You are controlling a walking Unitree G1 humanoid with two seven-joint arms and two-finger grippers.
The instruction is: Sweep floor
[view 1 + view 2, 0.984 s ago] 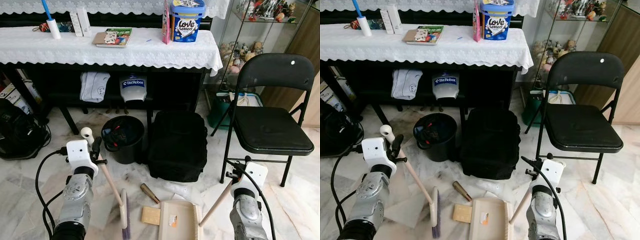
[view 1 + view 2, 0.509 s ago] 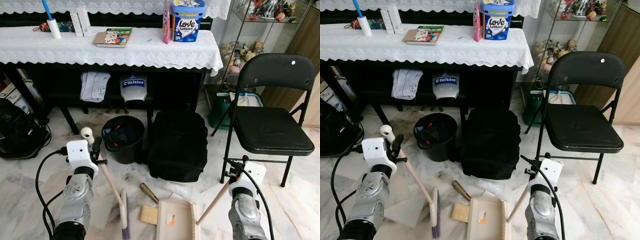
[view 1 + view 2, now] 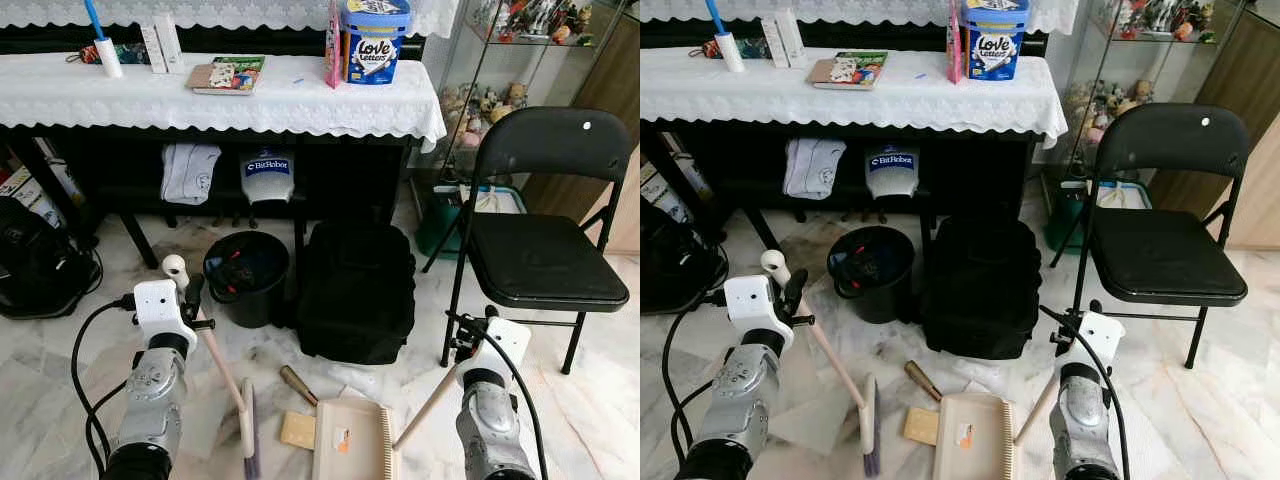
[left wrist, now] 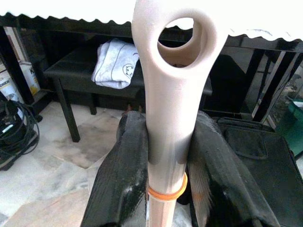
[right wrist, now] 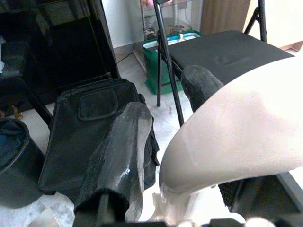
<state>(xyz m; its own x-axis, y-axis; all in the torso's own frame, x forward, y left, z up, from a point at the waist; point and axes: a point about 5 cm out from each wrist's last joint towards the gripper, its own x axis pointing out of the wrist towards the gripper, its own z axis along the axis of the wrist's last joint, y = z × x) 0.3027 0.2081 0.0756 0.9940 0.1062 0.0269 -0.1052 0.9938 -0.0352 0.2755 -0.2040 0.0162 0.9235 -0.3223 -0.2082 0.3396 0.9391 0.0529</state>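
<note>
Fingers (image 4: pixel 124 175) of the left gripper (image 4: pixel 165 179) are pressed against both sides of the cream plastic broom handle (image 4: pixel 168 109), just below its looped hanging hole and above an orange band. In the head views that handle slants down from the left gripper to the flat broom head with purple bristles (image 3: pixel 248 430), which rests on the pale marble floor (image 3: pixel 50 390) in front of the robot. The right gripper (image 5: pixel 175 137) is open around the pale rounded end of the beige long-handled dustpan (image 3: pixel 350 440); one black finger (image 5: pixel 120 151) lies on one side of it and the other behind it. The dustpan's stick (image 3: pixel 428 405) runs down from the right gripper to the pan, which sits flat on the floor just beside the broom head. Between the broom head and the pan lies a small tan square block (image 3: pixel 298 430), and just beyond it a brown cylindrical piece (image 3: pixel 298 385). Farther out stand a black round bucket (image 3: pixel 246 278) and a black soft bag (image 3: pixel 357 290), side by side under a table with a white lace cloth (image 3: pixel 220 100). A black folding chair (image 3: pixel 545 250) stands to the robot's right of the bag.
</note>
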